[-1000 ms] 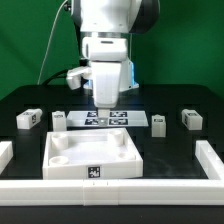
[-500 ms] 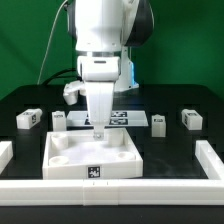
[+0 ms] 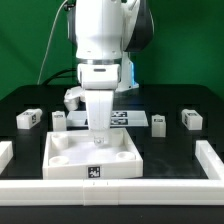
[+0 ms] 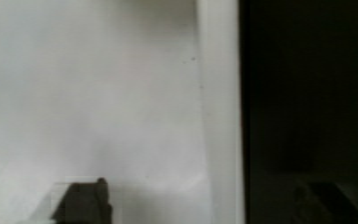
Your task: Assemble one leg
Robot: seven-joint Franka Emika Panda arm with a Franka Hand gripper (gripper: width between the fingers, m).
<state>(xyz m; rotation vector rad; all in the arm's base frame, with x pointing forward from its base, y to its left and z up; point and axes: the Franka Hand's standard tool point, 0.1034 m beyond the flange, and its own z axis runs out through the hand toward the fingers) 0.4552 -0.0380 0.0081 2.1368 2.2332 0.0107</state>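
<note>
Four small white legs with marker tags lie on the black table: two on the exterior view's left (image 3: pixel 29 119) (image 3: pixel 59 120) and two on its right (image 3: pixel 158 121) (image 3: pixel 190 118). My gripper (image 3: pixel 98 141) touches none of them. It is down at the far wall of the large white tray-like part (image 3: pixel 128 155). In the wrist view the gripper (image 4: pixel 202 206) is open, with one fingertip (image 4: pixel 83 205) over the white part (image 4: pixel 105 100) and the other over the black table. It holds nothing.
The marker board (image 3: pixel 122 117) lies behind the tray, partly hidden by the arm. A white rail (image 3: pixel 120 189) runs along the front, with side rails at the left (image 3: pixel 5 151) and right (image 3: pixel 212 157).
The arm has come down and toward the front, from above the marker board to the tray's far wall. The legs and the tray have not moved.
</note>
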